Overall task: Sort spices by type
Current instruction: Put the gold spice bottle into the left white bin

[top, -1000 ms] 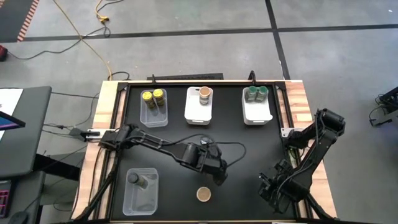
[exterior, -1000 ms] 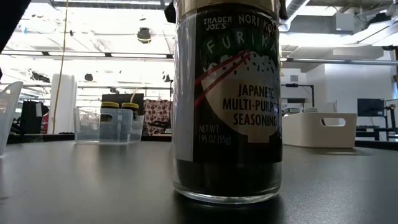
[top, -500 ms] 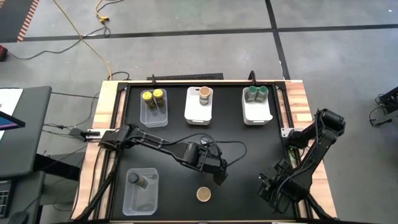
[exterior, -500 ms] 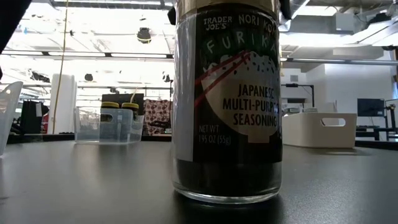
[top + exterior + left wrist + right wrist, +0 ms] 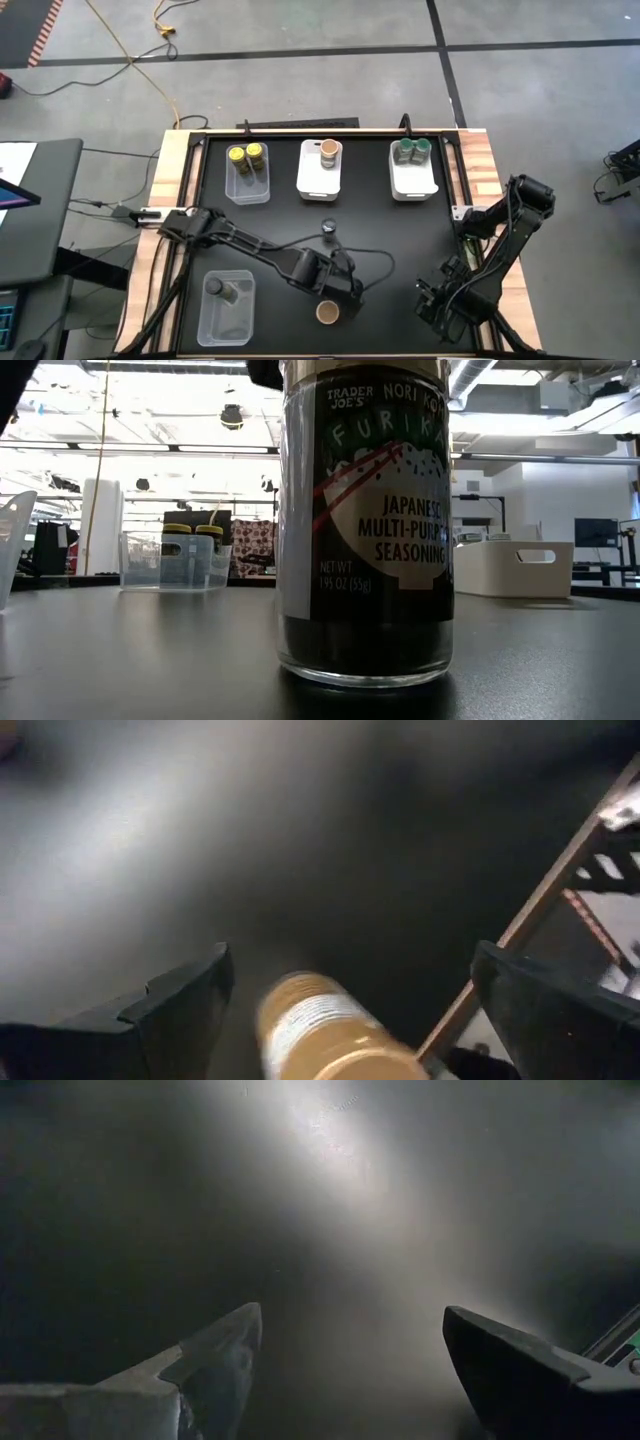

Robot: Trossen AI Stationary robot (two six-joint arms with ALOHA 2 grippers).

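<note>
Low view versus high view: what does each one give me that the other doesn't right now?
Only the low view shows the label on the tan-topped jar, a furikake seasoning. Only the high view shows the open left gripper beside that jar, the right gripper waiting at the table's near right, and the green-topped jars. Both show the yellow-topped jars in their clear bin.

You look straight down on the whole table (image 5: 300, 240); the table-level camera sits close against the tan-topped jar (image 5: 365, 530), which your left wrist camera shares.

Black table (image 5: 400, 250); three far bins (image 5: 319, 182); near clear bin (image 5: 212, 318); yellow cable (image 5: 130, 50)
</note>
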